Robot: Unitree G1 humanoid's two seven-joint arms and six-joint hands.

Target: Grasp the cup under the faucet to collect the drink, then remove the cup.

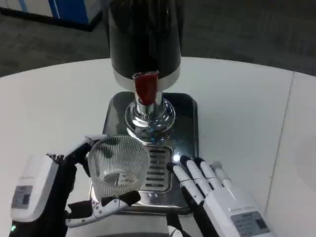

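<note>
**Ribbed glass cup held at the front of the drip tray**

We see the left robot hand [59,190] wrapped around a clear ribbed glass cup [119,165], dark fingers curling past the cup's far side at about 10 o'clock and a white-and-black thumb crossing below it at 6 o'clock. The cup is tilted a little, its mouth open toward us. It sits over the front left part of the steel drip tray [185,128], overlapping the slotted grille [157,168] at the grille's 9 o'clock edge, and lies at about 7 o'clock from the chrome faucet [148,118], near it but not directly beneath it. Whether any drink is inside we cannot tell.

The red tap lever [146,88] hangs at the base of the black dispenser body [144,34], straight above the faucet.

The right robot hand [217,197] holds nothing; its fingers are straight and slightly spread, tips hovering over the tray's right side, at about 3 o'clock from the cup.

Each robot hand carries a small printed label on its white back, too blurred for us to read. The dispenser and tray stand on the white tabletop [247,113].
</note>
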